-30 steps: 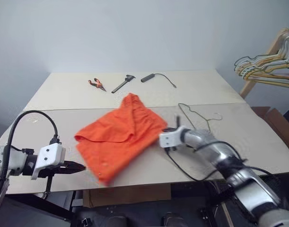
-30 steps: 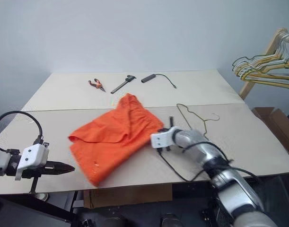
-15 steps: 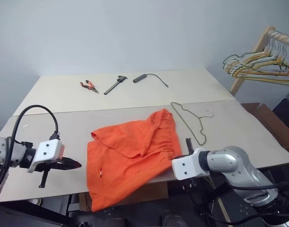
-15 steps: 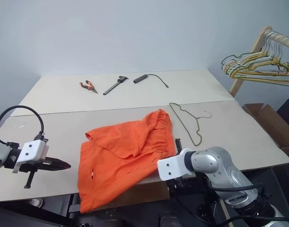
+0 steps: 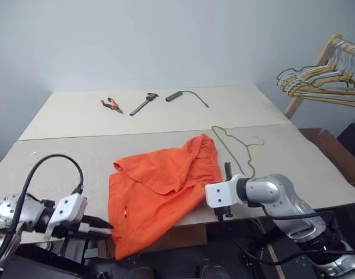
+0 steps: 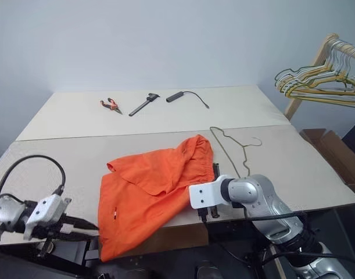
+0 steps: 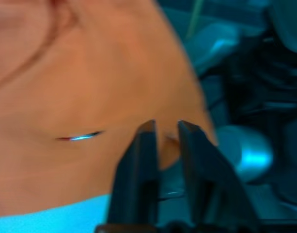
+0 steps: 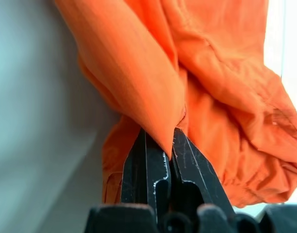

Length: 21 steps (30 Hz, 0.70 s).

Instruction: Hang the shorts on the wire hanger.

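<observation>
The shorts (image 5: 162, 192) lay crumpled on the table (image 5: 61, 157), one corner hanging over its near edge, just beside the wire hanger (image 5: 235, 145). The right gripper (image 8: 160, 145) pinched a fold of the shorts. The left gripper (image 7: 163, 138) sat at the hanging corner, fingers slightly parted, gripping nothing.

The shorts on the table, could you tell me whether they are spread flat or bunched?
Bunched: the shorts lie creased with layers folded over, and one corner hangs off the table's near edge.
</observation>
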Motion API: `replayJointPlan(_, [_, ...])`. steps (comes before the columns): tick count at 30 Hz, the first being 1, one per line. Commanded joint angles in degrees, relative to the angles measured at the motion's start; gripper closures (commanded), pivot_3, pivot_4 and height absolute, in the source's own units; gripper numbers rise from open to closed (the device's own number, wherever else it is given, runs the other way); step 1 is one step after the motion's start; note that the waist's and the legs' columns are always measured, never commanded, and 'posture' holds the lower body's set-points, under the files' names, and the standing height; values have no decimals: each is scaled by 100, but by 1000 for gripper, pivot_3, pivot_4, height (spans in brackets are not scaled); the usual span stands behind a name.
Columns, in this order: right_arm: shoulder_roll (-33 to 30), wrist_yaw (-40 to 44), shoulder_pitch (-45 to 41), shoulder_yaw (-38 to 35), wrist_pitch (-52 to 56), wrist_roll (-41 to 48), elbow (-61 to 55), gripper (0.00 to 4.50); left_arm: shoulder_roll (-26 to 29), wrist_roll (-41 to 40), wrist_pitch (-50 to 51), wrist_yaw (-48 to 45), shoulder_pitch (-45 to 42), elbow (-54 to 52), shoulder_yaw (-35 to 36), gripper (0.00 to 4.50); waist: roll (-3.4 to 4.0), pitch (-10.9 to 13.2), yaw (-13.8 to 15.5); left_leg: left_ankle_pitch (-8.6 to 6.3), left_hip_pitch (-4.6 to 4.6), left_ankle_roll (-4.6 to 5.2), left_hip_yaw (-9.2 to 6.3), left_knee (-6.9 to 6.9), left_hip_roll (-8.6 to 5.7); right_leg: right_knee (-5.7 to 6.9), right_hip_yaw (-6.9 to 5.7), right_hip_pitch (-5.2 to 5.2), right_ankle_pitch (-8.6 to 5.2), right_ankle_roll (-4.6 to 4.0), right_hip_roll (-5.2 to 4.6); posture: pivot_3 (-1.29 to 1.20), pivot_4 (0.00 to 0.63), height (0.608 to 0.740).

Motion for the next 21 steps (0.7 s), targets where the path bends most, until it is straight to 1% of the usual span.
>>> replayJointPlan(1, [90,-169,-151,-11,-161,-68,69,4500,122,150,-210,-103,138,-179,-3,2457,0,0,13,0,1,0,-1,0,0,0,0,1,-1,-1,0,84,0,740])
replayJointPlan(4, [151,-220,-173,24,-208,-115,158,4500,189,494,-514,-112,252,-197,-123,1481,0,0,48,0,-1,0,-1,0,-1,0,0,-1,-2,-2,0,87,0,740])
replayJointPlan(6, [207,-262,-177,23,-217,-110,183,4500,34,777,-836,137,235,-151,-189,879,0,0,76,0,-2,0,-1,0,-2,-1,-1,-1,-1,-3,0,87,0,740])
replayJointPlan(7, [242,-290,-171,14,-217,-94,173,4500,-128,968,-1213,314,204,-108,-233,589,1,0,90,0,-1,0,0,0,-2,-1,0,0,-1,-3,-1,84,0,740])
replayJointPlan(10, [293,-319,-160,3,-209,-75,150,4500,-547,1253,-1974,747,147,-70,-291,589,-2,-1,107,0,-2,0,0,0,-4,-1,0,1,0,-3,-3,77,0,740])
replayJointPlan(13, [318,-327,-125,-43,-191,-17,101,4500,-822,1550,-2646,1129,193,-233,-350,589,-4,-2,111,0,-3,0,-1,0,-3,-2,0,1,1,-4,-2,73,0,740])
replayJointPlan(15, [322,-320,-116,-78,-167,25,64,4500,-796,1878,-3134,1278,281,-234,-415,589,-5,-3,109,0,-2,0,0,1,-3,-2,0,2,2,-4,-2,70,0,740])
replayJointPlan(19, [322,-349,-151,-96,-189,21,116,4500,-649,2167,-3465,1410,450,-182,-645,589,-4,-2,98,0,0,0,2,0,0,-2,0,1,3,-6,-2,72,0,740])
replayJointPlan(21, [334,-377,-171,-93,-205,14,148,4500,-732,2584,-3738,1752,358,-55,-724,589,-4,-2,102,0,0,0,1,0,-1,-2,0,2,3,-5,-2,74,0,740])
